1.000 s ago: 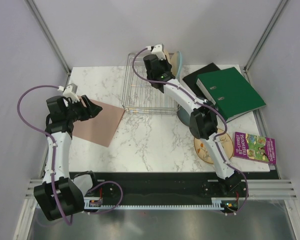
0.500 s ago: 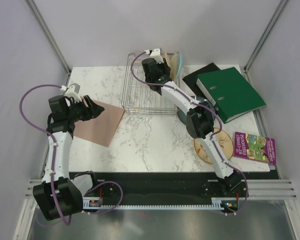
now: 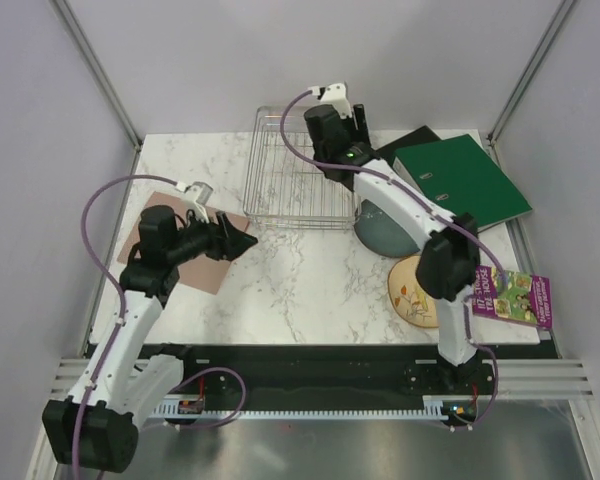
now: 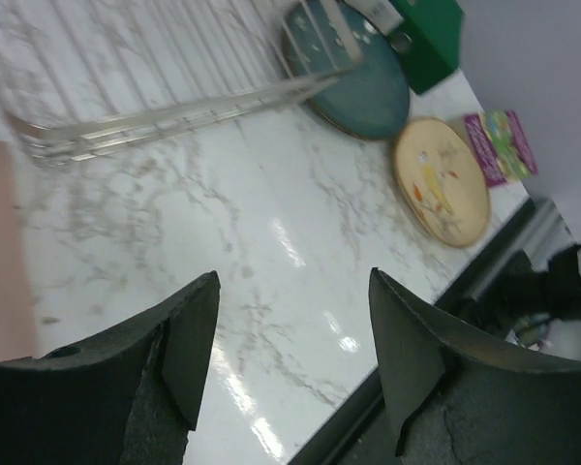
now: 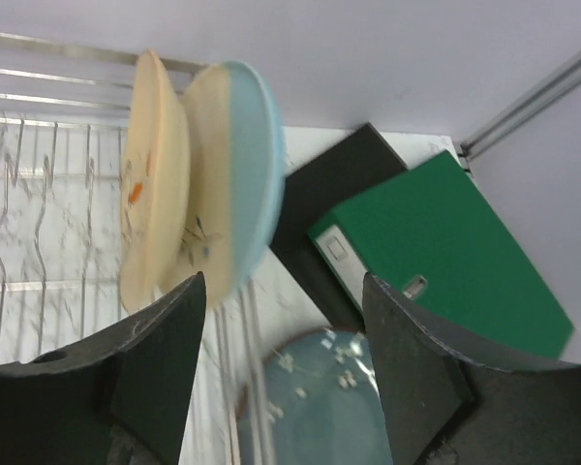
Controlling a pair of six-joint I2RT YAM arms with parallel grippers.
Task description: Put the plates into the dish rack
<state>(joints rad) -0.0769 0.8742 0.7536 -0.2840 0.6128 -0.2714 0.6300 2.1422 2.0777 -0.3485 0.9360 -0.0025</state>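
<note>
Standing in dish rack, two plates, one just released; right gripper, left gripper open, empty; two outstanding.

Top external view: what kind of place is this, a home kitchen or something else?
Probably a robot test booth: plain grey walls enclose a marble-patterned table, with the left arm and right arm bolted at its near edge.

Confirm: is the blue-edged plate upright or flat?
Upright: the blue-edged plate stands on edge beside a cream plate in the rack.
</note>
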